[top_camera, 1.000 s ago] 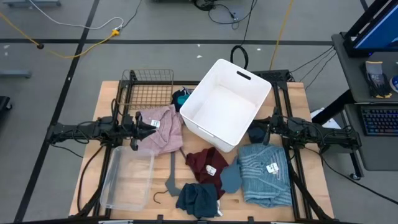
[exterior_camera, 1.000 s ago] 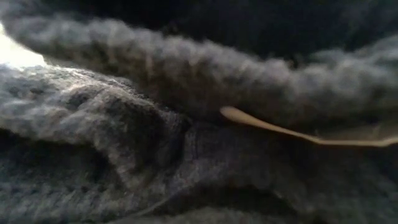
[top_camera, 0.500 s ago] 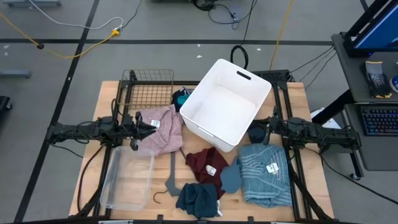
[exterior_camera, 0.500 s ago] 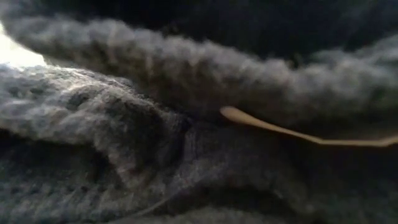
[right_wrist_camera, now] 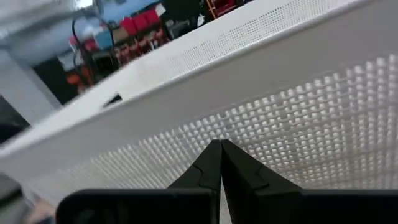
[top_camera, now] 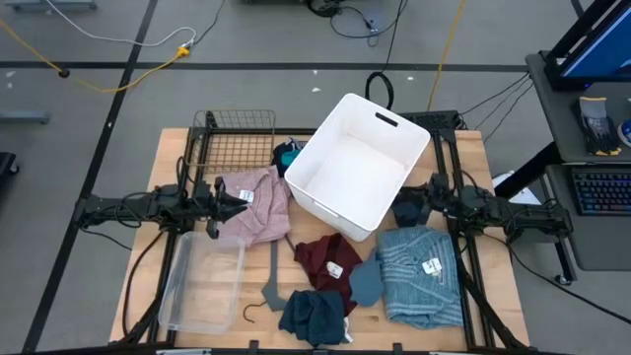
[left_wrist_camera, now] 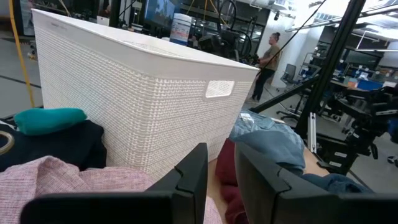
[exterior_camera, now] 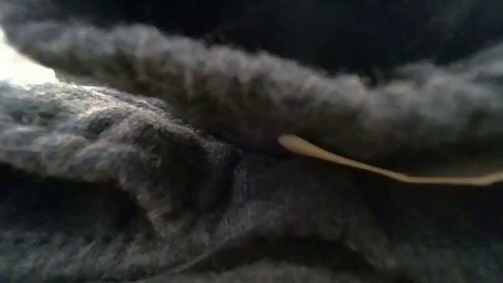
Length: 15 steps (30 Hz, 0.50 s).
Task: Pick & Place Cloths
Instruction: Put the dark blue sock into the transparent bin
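Note:
The cloths lie around the white bin (top_camera: 355, 168). A pink one (top_camera: 258, 207) is at its left and a teal piece (top_camera: 286, 153) lies behind that. A maroon one (top_camera: 323, 258) and a light-blue ribbed one (top_camera: 422, 276) lie nearer. A dark navy one (top_camera: 314, 318) at the near edge fills the low view (exterior_camera: 236, 196). My left gripper (left_wrist_camera: 221, 152) hangs level over the pink cloth's left edge (top_camera: 242, 202), narrowly open and holding nothing. My right gripper (right_wrist_camera: 221, 143) is shut on nothing, level, close before the bin's right wall (top_camera: 402, 210).
A grey hanger (top_camera: 268, 284) and a clear plastic tub (top_camera: 202, 281) lie near left. A brown wire basket (top_camera: 235, 143) stands at the far left. A small blue-grey piece (top_camera: 366, 281) lies between the maroon and light-blue cloths. A person (left_wrist_camera: 272, 55) stands in the room beyond.
My right gripper has rolled about its own pointing line and tipped up slightly, staying shut beside the bin. Nothing else has moved.

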Tool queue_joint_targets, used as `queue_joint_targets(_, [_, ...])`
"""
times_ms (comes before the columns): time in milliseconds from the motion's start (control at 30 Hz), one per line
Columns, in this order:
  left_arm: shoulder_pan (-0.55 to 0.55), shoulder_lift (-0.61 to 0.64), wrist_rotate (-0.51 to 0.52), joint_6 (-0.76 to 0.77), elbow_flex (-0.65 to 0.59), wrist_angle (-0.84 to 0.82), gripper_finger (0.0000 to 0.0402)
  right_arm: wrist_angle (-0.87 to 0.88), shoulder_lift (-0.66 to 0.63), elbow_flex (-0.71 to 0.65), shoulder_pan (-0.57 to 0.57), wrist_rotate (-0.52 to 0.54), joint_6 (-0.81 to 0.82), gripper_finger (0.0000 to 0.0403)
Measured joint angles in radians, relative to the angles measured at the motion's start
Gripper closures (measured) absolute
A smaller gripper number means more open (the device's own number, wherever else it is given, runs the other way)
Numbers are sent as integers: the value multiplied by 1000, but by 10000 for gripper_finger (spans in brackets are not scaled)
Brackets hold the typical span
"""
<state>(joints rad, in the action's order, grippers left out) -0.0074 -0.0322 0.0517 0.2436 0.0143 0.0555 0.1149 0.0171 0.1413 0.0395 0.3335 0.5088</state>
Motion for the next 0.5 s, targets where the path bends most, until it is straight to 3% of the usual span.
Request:
queue_joint_targets(67, [0,0,0,0,0,0,321,-8,0,0,0,-26,45,399])
queue_joint_targets(233, [1,0,9,-15,0,0,321,-115,0,0,0,-223,57,399])
queue_joint_targets(500, [1,0,112,-32,0,10,321,-507,0,2,0,-396,135,399])
